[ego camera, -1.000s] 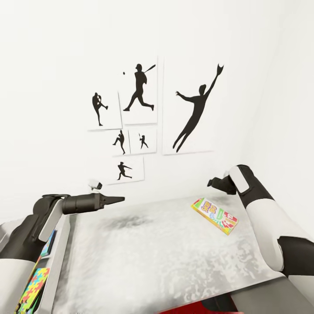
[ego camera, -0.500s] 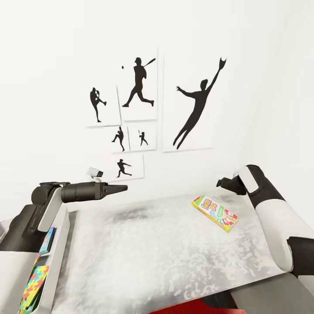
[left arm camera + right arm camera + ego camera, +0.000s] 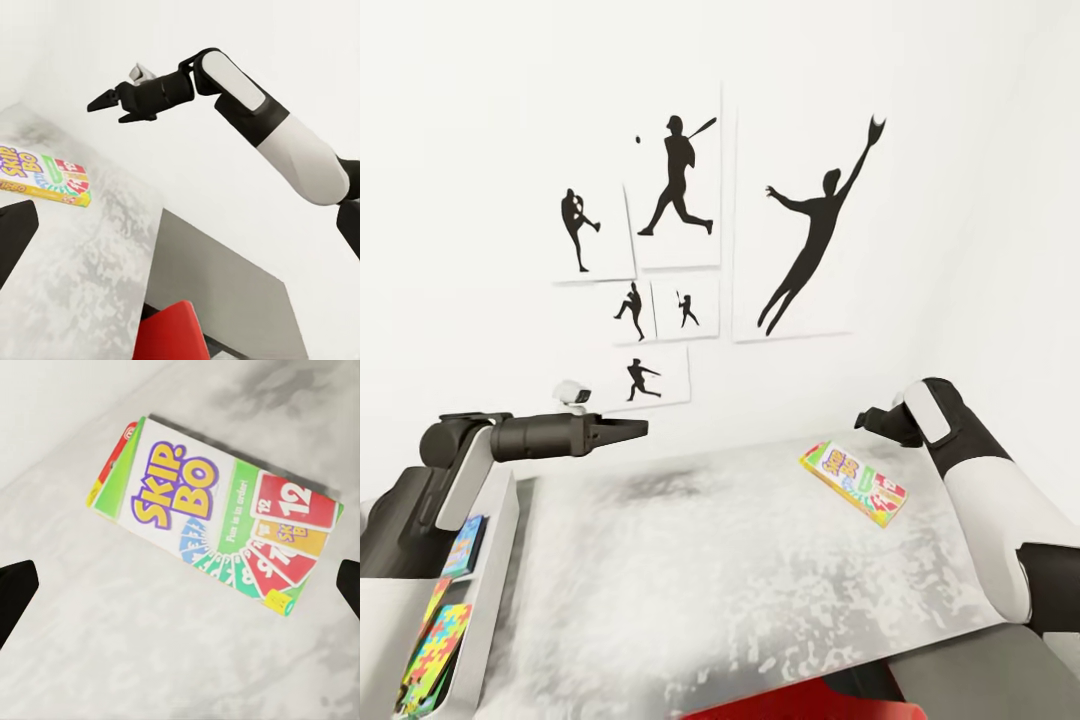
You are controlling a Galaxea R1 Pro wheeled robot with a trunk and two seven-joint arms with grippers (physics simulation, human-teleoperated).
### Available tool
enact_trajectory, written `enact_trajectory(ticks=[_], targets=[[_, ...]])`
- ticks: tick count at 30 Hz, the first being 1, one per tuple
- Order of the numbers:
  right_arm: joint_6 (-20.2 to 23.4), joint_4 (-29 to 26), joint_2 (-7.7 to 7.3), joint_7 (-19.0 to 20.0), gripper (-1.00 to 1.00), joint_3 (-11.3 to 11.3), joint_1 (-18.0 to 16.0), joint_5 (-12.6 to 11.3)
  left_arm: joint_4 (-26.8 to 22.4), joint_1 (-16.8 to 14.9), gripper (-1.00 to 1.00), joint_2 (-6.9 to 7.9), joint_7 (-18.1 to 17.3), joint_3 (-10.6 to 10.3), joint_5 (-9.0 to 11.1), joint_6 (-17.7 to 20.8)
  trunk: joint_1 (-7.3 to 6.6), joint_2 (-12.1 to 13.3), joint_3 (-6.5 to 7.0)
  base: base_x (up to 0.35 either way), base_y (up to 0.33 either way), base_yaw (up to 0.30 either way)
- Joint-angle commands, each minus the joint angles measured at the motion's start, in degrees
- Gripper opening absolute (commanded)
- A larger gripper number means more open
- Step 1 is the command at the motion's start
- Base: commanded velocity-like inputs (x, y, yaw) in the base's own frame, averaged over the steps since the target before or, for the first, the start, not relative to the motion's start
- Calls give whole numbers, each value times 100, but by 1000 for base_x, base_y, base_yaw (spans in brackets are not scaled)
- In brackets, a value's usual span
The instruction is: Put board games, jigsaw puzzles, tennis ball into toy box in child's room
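A: Nearest in the head view, at the left edge, the toy box (image 3: 488, 590) already holds a jigsaw puzzle (image 3: 435, 640) and a blue board game (image 3: 463, 545). What's left out?

B: The Skip-Bo board game (image 3: 852, 483), lying flat on the table (image 3: 710, 580) toward its far right, close to the wall. The right gripper (image 3: 878, 420) hovers just above and beyond it; from the right wrist view its fingertips (image 3: 15, 589) stand wide apart, nothing between them.

A: And the left gripper (image 3: 622, 430)?

B: Held out level over the table's far left, empty; its jaws are spread apart.

A: Risk?

B: I'd judge the box too thin and flat to pinch from above. A straight descent may just press it down or skid it toward the wall with the baseball silhouettes (image 3: 680, 190).
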Motion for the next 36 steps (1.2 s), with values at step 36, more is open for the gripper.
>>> enact_trajectory(ticks=[36], targets=[[44, -7, -45, -82, 100, 20, -481, -49, 13, -3, 100, 625, -57, 54, 53, 34, 3, -14, -351, 0, 0, 0]])
